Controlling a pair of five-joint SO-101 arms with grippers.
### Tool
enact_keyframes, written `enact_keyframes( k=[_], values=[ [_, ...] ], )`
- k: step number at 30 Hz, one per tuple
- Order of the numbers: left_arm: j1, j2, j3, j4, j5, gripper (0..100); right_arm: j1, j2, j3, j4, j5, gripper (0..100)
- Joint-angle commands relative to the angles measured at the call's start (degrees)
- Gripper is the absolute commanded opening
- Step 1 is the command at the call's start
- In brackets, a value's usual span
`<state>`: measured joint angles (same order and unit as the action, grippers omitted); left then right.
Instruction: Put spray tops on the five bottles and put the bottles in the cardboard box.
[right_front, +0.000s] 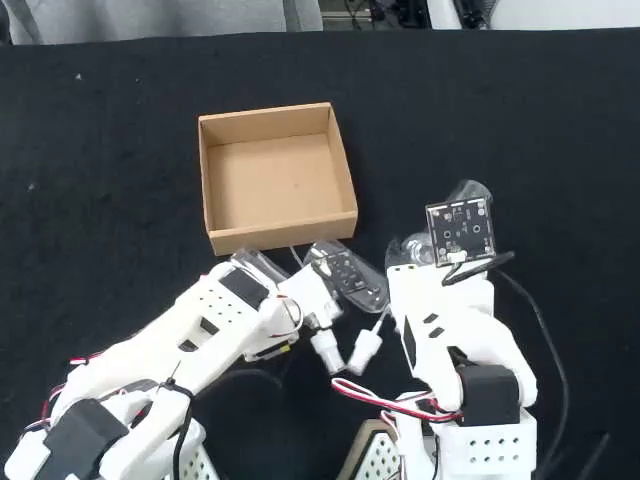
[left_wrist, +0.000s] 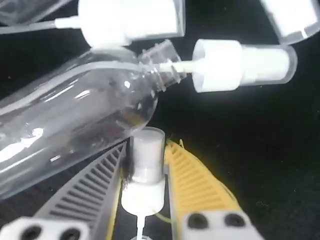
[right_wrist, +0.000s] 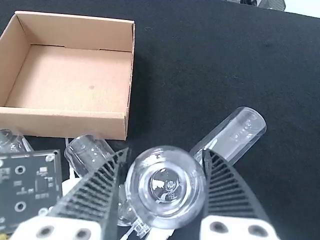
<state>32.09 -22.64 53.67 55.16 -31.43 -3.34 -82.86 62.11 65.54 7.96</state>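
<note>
My left gripper (left_wrist: 145, 146) is shut on a white spray top (left_wrist: 144, 172), held between its grey and yellow fingers. Just beyond it a clear bottle (left_wrist: 75, 112) lies on its side, with the tube of a second spray top (left_wrist: 240, 64) poking into its neck. My right gripper (right_wrist: 165, 156) is shut on another clear bottle (right_wrist: 167, 186), seen end-on between its fingers. The cardboard box (right_front: 275, 175) stands with nothing inside, behind both arms. Two loose spray tops (right_front: 345, 350) lie between the arms.
Another clear bottle (right_wrist: 232, 131) lies on the black cloth beyond my right gripper, and one more bottle (right_wrist: 86, 150) sits near the box's front wall (right_wrist: 65, 122). Further spray tops (left_wrist: 130, 20) crowd around the left gripper. Bare cloth stretches right of the box.
</note>
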Motion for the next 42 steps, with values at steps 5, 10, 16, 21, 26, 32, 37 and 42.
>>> enact_keyframes(
  k=[5,10,16,21,26,32,37,42],
  values=[
    [-0.2,-0.5,-3.6,-0.8,0.9,8,1.2,-0.7,-0.2,-1.8,-0.4,13.4],
    [-2.7,-6.8,-2.9,-0.5,4.1,8,1.2,-0.7,-0.2,-1.8,-0.4,13.4],
    [-5.3,-15.8,-2.0,-0.6,5.3,8,1.2,-0.7,-0.2,-1.8,-0.4,13.4],
    [-5.4,-19.7,-2.1,-0.8,8.7,8,1.2,-0.7,-0.2,-1.8,-0.5,13.4],
    [-5.5,-22.3,-2.8,-0.8,11.2,8,1.1,-0.7,-0.2,-1.8,-0.6,13.4],
    [-5.5,-26.5,-4.6,-0.4,11.3,7,1.1,-0.7,-0.2,-1.8,-0.6,13.4],
    [-5.5,-30.7,-7.8,-0.4,11.3,3,1.0,-0.7,-0.2,-1.8,-0.8,13.4],
    [-5.5,-32.9,-10.4,-0.4,16.0,3,1.0,-0.7,-0.2,-1.8,-0.8,13.4]
  ],
)
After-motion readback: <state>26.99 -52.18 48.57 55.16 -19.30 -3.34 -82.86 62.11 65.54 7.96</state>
